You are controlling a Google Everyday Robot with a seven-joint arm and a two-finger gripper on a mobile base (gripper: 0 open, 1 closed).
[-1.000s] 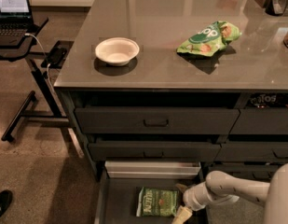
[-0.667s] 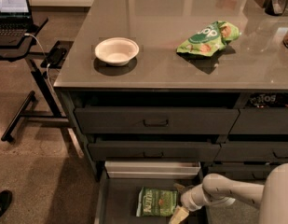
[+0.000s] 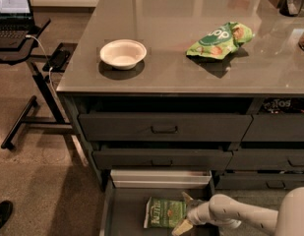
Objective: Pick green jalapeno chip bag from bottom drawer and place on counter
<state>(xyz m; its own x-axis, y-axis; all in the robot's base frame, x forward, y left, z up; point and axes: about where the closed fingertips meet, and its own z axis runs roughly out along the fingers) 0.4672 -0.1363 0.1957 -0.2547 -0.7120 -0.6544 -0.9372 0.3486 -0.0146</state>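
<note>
The green jalapeno chip bag, dark green with white lettering, lies flat on the floor of the open bottom drawer. My gripper reaches into the drawer from the right on a white arm. It is open, with one finger beyond the bag's right edge and one in front of it. The counter spreads above the drawer cabinets.
On the counter sit a white bowl and a brighter green "pop" bag. The upper drawers are shut. A laptop stand with a laptop is at the left. A shoe is at the bottom left.
My gripper has moved a little to the left, closer onto the right edge of the chip bag. The bag has not moved.
</note>
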